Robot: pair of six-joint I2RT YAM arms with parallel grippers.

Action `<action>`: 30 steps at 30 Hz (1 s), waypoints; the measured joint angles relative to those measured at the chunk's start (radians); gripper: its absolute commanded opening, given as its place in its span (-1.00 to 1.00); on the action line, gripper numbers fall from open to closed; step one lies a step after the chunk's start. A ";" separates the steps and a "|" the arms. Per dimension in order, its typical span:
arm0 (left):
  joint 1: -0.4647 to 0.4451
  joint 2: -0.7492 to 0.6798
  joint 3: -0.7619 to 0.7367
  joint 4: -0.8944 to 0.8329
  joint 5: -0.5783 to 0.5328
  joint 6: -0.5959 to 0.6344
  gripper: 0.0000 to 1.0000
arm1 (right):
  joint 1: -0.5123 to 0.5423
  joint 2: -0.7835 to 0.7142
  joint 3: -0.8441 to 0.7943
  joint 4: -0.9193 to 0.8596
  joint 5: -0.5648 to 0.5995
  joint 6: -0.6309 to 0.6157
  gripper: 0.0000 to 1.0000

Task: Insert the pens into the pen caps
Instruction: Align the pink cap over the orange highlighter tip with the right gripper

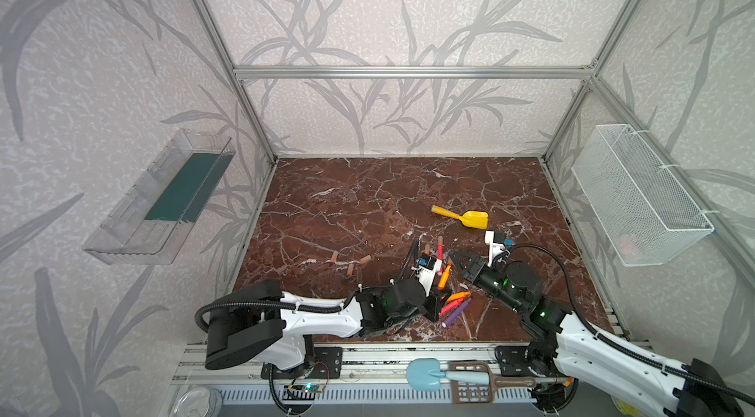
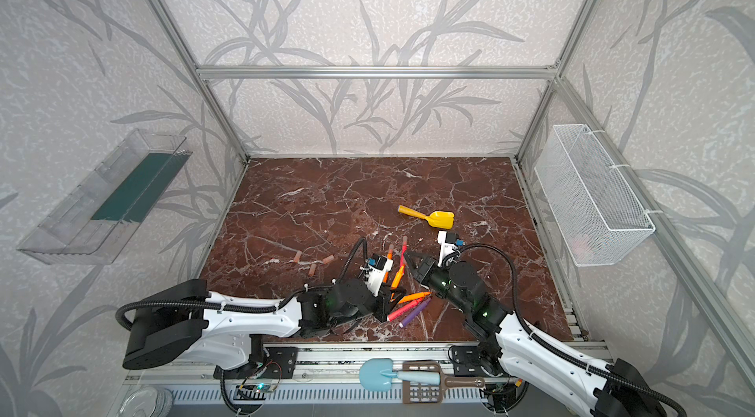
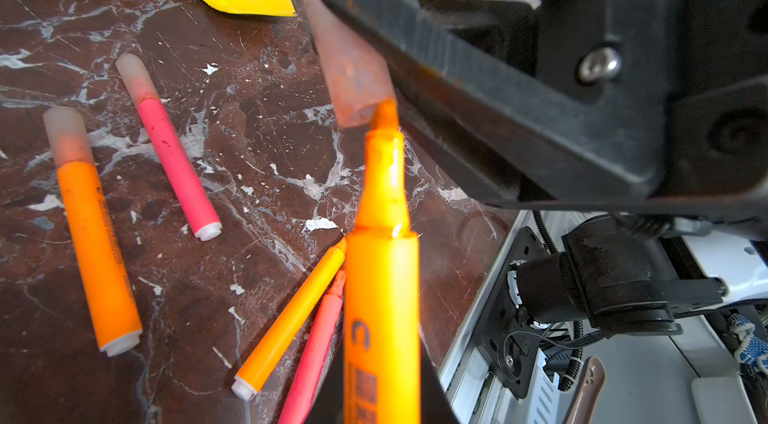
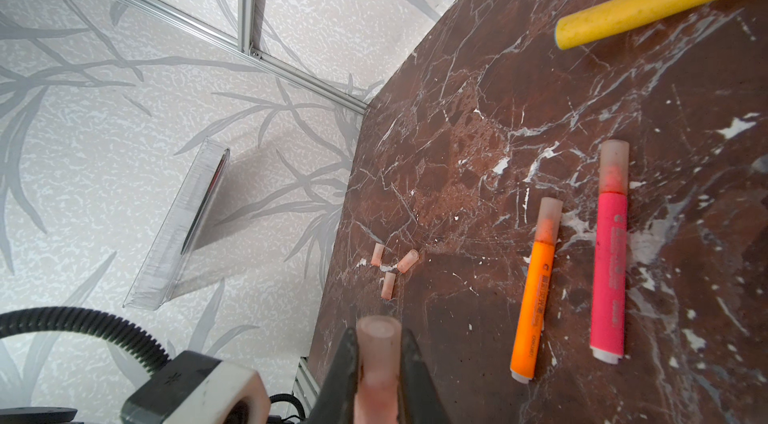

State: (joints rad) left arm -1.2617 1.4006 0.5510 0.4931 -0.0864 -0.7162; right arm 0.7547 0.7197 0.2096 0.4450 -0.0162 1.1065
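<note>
Both top views look down steeply from high above the front edge, taking in the whole table [image 1: 367, 198]. The left wrist view looks closely along an orange pen [image 3: 382, 297]; the right wrist view looks along a cap [image 4: 378, 343]. Both wrist views share two capped pens [image 3: 174, 164] and the yellow scoop [image 4: 648, 2].

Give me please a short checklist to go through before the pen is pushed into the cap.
1. The left gripper is shut on the orange pen: ok.
2. The right gripper is shut on the pen cap: ok.
3. The cap's open end is turned toward the pen tip: ok.
4. The tip is centred in the opening: cannot tell; in the left wrist view it sits at the rim, not yet inside.
5. Three loose caps lie ready for the three uncapped pens on the table: ok.
</note>
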 measured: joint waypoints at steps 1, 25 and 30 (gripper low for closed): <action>0.000 0.000 -0.005 0.001 0.000 0.000 -1.00 | 0.000 -0.006 0.000 0.000 0.004 0.000 -0.96; 0.000 0.000 -0.018 0.008 -0.006 0.001 -1.00 | 0.034 0.057 0.000 0.056 -0.003 -0.003 -1.00; 0.000 -0.004 -0.018 0.008 -0.021 0.001 -1.00 | 0.061 0.063 0.000 0.067 0.000 -0.004 -1.00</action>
State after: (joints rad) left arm -1.2613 1.3968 0.5335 0.5014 -0.1074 -0.7155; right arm 0.8158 0.7822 0.2096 0.5121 -0.0166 1.1027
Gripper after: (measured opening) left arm 0.163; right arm 0.158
